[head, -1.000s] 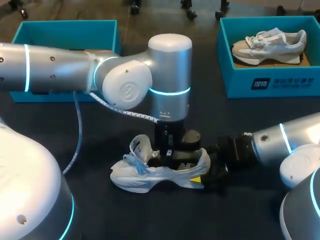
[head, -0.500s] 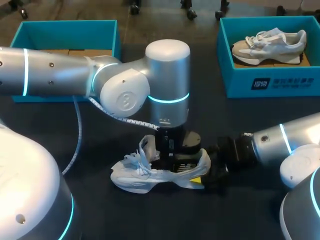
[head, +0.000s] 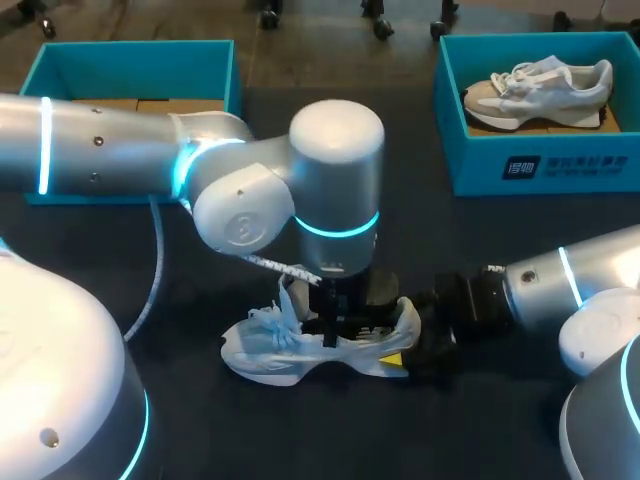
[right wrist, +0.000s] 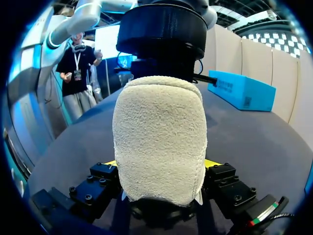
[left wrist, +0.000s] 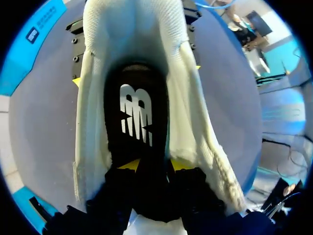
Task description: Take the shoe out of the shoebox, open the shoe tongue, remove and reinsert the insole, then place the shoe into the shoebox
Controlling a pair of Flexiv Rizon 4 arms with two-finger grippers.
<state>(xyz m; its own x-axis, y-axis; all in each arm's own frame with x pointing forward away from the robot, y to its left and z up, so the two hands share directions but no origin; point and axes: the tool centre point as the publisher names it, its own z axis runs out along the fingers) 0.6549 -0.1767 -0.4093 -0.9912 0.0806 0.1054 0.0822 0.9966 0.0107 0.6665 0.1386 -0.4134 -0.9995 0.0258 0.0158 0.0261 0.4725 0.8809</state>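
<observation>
A white shoe (head: 270,352) lies on the dark table, toe to the left, with its tongue (head: 290,300) folded up. My left gripper (head: 340,322) points straight down into the shoe's opening. In the left wrist view the gripper (left wrist: 156,166) is open low inside the shoe (left wrist: 193,122), with the near end of the black insole (left wrist: 137,112) lying between its fingers. My right gripper (head: 405,352) comes in from the right, shut on the heel. In the right wrist view the fuzzy heel (right wrist: 159,132) fills the gap between its fingers (right wrist: 222,176).
A teal shoebox (head: 480,165) at the back right holds a second shoe (head: 540,88). Another teal shoebox (head: 230,75) stands at the back left, partly behind my left arm (head: 120,155). A cable (head: 155,270) hangs from that arm.
My left gripper has opened and dropped from above the shoe down into its opening. The shoe and my right arm have stayed where they were.
</observation>
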